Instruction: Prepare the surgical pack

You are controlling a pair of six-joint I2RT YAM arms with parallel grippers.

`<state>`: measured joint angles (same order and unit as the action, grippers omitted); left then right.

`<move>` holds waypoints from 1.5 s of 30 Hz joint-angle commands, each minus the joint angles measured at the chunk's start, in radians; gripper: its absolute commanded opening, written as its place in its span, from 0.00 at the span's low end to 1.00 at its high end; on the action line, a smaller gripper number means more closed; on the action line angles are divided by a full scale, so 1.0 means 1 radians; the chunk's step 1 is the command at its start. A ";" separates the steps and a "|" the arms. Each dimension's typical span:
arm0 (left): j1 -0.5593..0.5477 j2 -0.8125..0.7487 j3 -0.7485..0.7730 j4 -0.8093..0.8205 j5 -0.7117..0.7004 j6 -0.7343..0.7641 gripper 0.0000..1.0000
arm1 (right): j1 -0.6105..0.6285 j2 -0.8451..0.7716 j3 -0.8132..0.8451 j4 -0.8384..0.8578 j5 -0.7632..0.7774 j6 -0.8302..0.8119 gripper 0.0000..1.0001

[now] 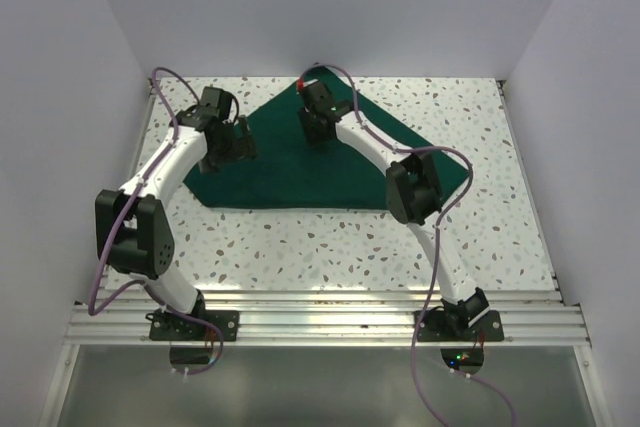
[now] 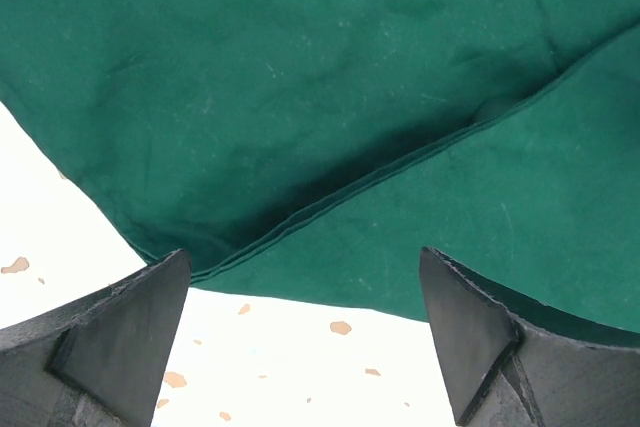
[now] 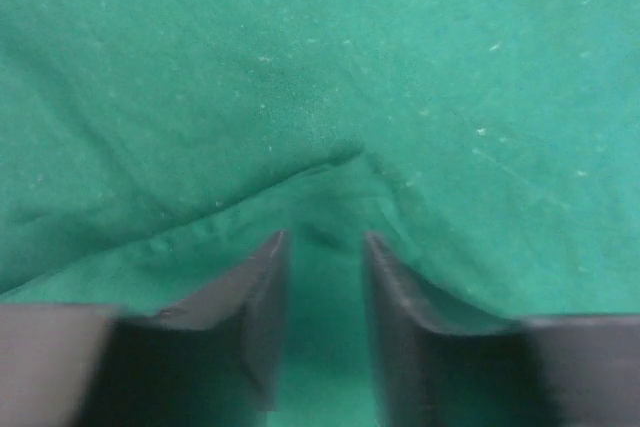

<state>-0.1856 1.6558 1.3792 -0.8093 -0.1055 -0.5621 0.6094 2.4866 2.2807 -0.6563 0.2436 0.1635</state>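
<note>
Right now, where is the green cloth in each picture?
Top external: the green cloth lies in the middle of the table, toward the back.
Left wrist: it fills the upper part, with a folded edge running diagonally.
Right wrist: it fills the whole picture.
Shared landmark: the speckled table, also at the bottom of the left wrist view; the right wrist view shows none.

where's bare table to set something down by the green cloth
Bare table: between the cloth and the arm bases, and right of it to the wall. Crowded over the cloth: left tool at its left edge, right tool mid-sheet.
</note>
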 commanded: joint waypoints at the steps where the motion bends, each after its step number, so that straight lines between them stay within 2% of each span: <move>1: 0.008 0.016 0.049 -0.030 -0.036 -0.028 1.00 | -0.010 0.023 0.100 -0.011 -0.020 0.013 0.52; 3: 0.011 0.028 0.070 -0.036 -0.086 -0.032 1.00 | -0.014 0.017 0.115 -0.026 -0.018 0.019 0.62; 4: 0.020 0.048 0.083 -0.054 -0.112 -0.035 1.00 | -0.022 0.000 0.128 -0.028 -0.017 0.024 0.71; 7: 0.064 0.103 0.141 -0.079 -0.180 -0.024 1.00 | -0.042 -0.041 0.146 -0.046 -0.043 0.071 0.73; 11: 0.159 0.139 0.166 -0.059 -0.183 0.025 1.00 | -0.053 -0.115 0.091 -0.057 -0.088 0.114 0.72; 13: 0.244 0.145 0.149 -0.010 -0.149 0.047 1.00 | -0.059 -0.141 0.062 -0.074 -0.133 0.132 0.69; 15: 0.322 0.168 0.139 0.021 -0.079 0.080 1.00 | -0.066 -0.164 0.059 -0.107 -0.220 0.149 0.59; 18: 0.377 0.214 0.130 0.067 -0.010 0.145 1.00 | -0.066 -0.189 0.025 -0.140 -0.315 0.185 0.49; 20: 0.394 0.240 0.135 0.067 0.021 0.186 1.00 | -0.065 -0.213 -0.016 -0.129 -0.423 0.224 0.40; 21: 0.409 0.257 0.133 0.082 0.032 0.198 1.00 | -0.065 -0.221 -0.044 -0.120 -0.440 0.232 0.32; 22: 0.413 0.265 0.132 0.085 0.033 0.206 1.00 | -0.066 -0.230 -0.056 -0.118 -0.460 0.237 0.30; 25: 0.431 0.271 0.103 0.148 0.101 0.263 0.99 | -0.066 -0.259 -0.101 -0.105 -0.500 0.219 0.28; 29: 0.449 0.300 0.077 0.157 0.147 0.257 0.94 | -0.066 -0.258 -0.116 -0.143 -0.596 0.209 0.27; 33: 0.460 0.317 0.040 0.185 0.173 0.245 0.91 | -0.059 -0.296 -0.226 -0.060 -0.648 0.235 0.25; 40: 0.460 0.349 0.021 0.208 0.170 0.255 0.91 | -0.030 -0.273 -0.191 -0.072 -0.670 0.245 0.24; 45: 0.460 0.389 0.018 0.251 0.213 0.255 0.84 | -0.010 -0.267 -0.182 -0.092 -0.647 0.234 0.24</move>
<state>0.2676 1.9923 1.4059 -0.6369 0.0528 -0.3206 0.5877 2.2578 2.0594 -0.7467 -0.3889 0.3931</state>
